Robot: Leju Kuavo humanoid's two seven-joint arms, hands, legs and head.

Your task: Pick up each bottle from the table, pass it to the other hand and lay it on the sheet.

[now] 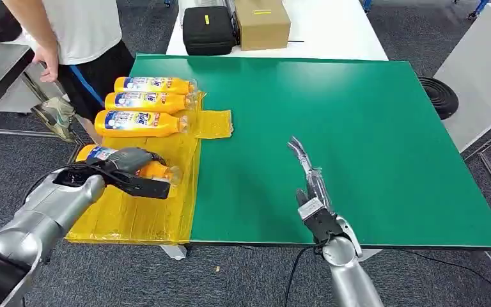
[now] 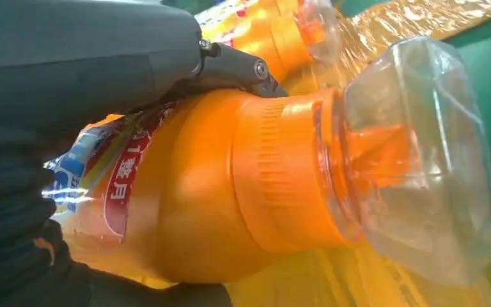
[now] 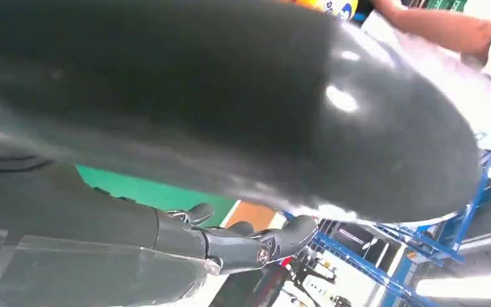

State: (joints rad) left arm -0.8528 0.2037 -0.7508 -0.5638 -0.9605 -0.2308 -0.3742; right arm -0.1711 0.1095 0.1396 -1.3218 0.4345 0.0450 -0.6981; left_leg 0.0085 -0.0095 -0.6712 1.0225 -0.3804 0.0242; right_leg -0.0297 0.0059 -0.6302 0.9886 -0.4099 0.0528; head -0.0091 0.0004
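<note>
Bottle number four (image 1: 150,168), orange with a clear cap, sits in your left hand (image 1: 124,167), which grips its body over the yellow sheet (image 1: 134,214). Three more bottles (image 1: 144,102) lie side by side on that sheet. Your right hand (image 1: 307,173) hovers over the green table (image 1: 371,128), holding nothing, fingers extended.

The head view is evenly and brightly lit from overhead, with soft, short shadows under the silver arms and a mild sheen on the yellow sheet (image 1: 134,217). The green bench (image 1: 358,141) shows a pale glare near its far edge, and focus is fair throughout. In the left wrist view the held bottle (image 2: 230,192) sits very close, slightly soft, its clear cap (image 2: 415,160) catching pale highlights. The right wrist view is blurred by the near dark thumb (image 3: 230,96), which carries 2 small glints, against an overexposed background.
</note>
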